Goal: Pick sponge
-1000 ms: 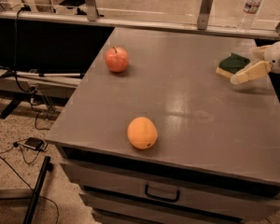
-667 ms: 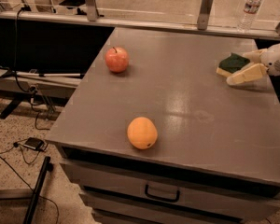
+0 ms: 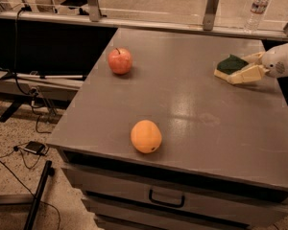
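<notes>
The sponge (image 3: 230, 64), dark green on top with pale yellow foam below, lies flat on the grey table (image 3: 182, 104) near its far right edge. My gripper (image 3: 237, 69) reaches in from the right at table height. It is closing. One cream finger (image 3: 245, 75) lies along the sponge's near side and the other finger (image 3: 253, 58) sits behind it. The sponge's right end is between the fingers. I cannot tell whether they press on it.
A red apple (image 3: 120, 60) sits at the far left of the table. An orange (image 3: 146, 136) sits near the front edge. A water bottle (image 3: 257, 5) stands on the ledge behind the table. Drawers with a handle (image 3: 166, 199) are below. Cables lie on the floor at left.
My gripper has moved a little to the left along the table top. The sponge has shifted left with it. The apple and orange have not moved.
</notes>
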{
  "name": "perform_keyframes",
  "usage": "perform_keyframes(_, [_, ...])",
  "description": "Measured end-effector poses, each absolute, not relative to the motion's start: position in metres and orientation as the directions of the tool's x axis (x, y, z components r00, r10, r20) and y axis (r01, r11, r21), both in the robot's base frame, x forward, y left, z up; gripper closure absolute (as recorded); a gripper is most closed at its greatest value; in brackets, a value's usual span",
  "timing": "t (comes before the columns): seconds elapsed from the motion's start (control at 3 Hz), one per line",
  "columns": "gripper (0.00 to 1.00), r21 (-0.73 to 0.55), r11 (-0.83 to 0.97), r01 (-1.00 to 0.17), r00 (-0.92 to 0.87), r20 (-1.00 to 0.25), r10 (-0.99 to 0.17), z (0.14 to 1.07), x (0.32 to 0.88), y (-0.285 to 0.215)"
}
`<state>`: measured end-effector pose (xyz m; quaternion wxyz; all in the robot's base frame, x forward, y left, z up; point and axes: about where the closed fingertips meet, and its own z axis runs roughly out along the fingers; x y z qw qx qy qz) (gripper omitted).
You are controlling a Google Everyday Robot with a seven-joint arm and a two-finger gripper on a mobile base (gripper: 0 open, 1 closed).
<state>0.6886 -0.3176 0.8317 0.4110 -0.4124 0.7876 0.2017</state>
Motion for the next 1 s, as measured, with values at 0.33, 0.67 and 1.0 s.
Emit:
perform_keyframes(0.33, [0.93,0.021,0.556,-0.831,-0.308,-0.850,-0.428,0.848,0.687,-0.306])
perform_keyframes(0.67, [1.00,0.001,0.565,-0.825,-0.266,-0.883,-0.386,0.904,0.671,-0.315])
perform_keyframes(1.0, [1.00,0.000,0.566,-0.825,-0.265,-0.884,-0.386,0.905,0.671,-0.315])
